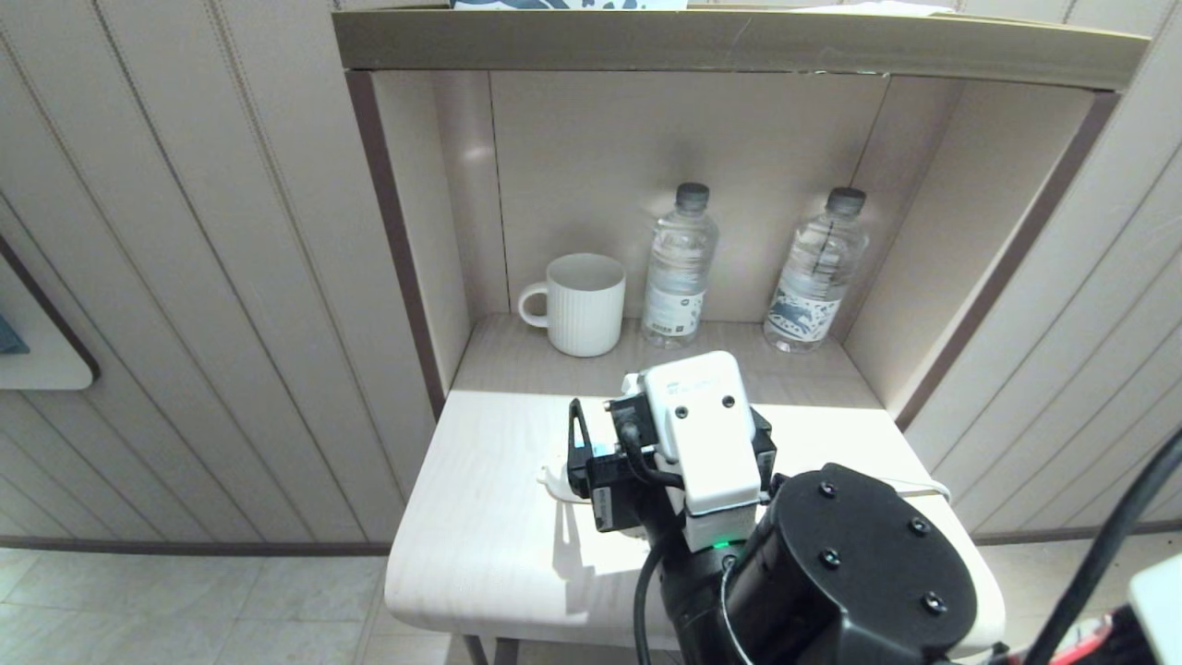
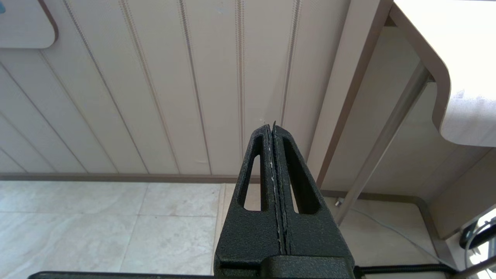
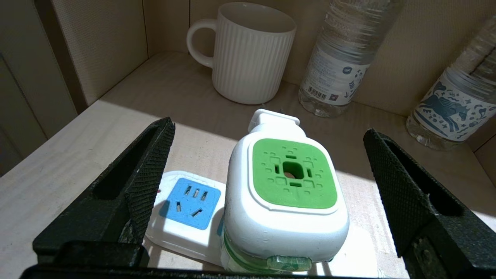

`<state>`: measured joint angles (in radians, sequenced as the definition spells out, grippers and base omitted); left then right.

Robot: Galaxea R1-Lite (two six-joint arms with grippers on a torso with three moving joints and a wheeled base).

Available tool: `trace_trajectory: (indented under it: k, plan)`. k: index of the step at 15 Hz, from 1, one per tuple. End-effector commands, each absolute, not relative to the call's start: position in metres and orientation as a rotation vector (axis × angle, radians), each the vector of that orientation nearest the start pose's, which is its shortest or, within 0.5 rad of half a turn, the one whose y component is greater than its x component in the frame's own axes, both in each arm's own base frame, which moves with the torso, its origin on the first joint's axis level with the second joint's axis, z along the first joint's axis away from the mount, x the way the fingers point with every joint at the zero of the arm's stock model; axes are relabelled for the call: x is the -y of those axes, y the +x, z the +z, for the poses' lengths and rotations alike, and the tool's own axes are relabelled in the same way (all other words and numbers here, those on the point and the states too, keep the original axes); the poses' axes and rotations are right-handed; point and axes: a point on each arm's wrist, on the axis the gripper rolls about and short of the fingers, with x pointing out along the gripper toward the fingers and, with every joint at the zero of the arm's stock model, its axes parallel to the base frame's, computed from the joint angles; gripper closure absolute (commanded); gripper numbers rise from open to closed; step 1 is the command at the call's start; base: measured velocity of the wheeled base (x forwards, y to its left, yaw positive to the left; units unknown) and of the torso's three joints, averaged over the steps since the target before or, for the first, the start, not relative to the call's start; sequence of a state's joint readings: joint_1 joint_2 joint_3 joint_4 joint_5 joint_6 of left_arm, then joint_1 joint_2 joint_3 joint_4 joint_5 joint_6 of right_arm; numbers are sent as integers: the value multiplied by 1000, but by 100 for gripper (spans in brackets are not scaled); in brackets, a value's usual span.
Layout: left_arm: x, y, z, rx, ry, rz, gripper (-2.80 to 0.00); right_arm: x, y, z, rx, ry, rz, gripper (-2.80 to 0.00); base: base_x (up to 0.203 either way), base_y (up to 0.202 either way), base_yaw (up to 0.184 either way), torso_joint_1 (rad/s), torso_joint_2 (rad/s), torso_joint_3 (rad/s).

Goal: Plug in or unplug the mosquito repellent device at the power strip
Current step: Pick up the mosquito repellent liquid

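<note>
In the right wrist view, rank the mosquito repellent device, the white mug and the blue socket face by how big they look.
1. Mosquito repellent device, though it sits nearest the camera, which inflates it.
2. White mug, farther back.
3. Blue socket face on the power strip.

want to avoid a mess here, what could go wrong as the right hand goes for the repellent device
1. The right hand is open around the mosquito repellent device without touching it; closing off-centre could slip on its rounded white body.
2. The device stands on the power strip, which lies loose on the table, so a pull may lift the strip too.
3. The mug and water bottles stand close behind.
</note>
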<state>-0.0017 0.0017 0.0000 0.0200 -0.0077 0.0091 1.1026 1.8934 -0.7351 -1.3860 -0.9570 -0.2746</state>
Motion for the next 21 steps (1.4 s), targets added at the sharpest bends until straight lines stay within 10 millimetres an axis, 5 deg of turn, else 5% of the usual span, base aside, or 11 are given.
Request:
trace_trajectory:
  k: [1, 21]
  plan:
    - [0, -23, 73, -21, 9, -9, 0, -282, 163, 178, 147, -79, 130, -280, 0, 0, 0, 0, 0, 0]
    - [0, -23, 73, -21, 9, -9, 0, -283, 170, 179, 177, -41, 129, -280, 0, 0, 0, 0, 0, 0]
